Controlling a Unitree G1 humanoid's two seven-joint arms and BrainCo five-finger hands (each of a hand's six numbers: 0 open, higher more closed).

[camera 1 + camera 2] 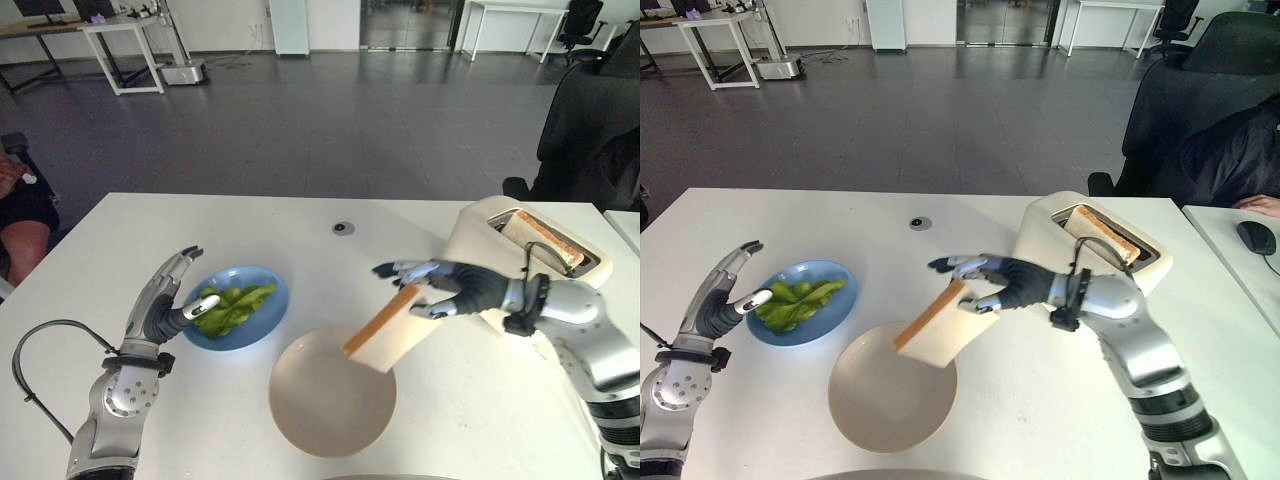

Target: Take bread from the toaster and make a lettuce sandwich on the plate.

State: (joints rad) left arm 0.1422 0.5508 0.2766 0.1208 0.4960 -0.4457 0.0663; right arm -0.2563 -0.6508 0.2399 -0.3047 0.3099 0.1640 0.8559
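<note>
1. Left eye view: the right hand is closed on the upper edge of a slice of bread. The slice hangs tilted over the far right part of the plate and is not yet laid flat. Its lower corner may touch the plate, but I cannot tell.
2. Same view: the toaster stands beyond and right of the plate, with a second slice in its slot. Lettuce lies in a blue bowl just beyond and left of the plate. The left hand is further left, fingers spread, holding nothing.
3. Right eye view: I judge the task about a third done. One slice is out. Setting it down, adding lettuce and fetching the second slice remain.
4. Same view: the white table carries a small round fitting well beyond the plate. A mouse lies on a neighbouring surface far right of the plate. Behind is a grey floor with white tables.
</note>
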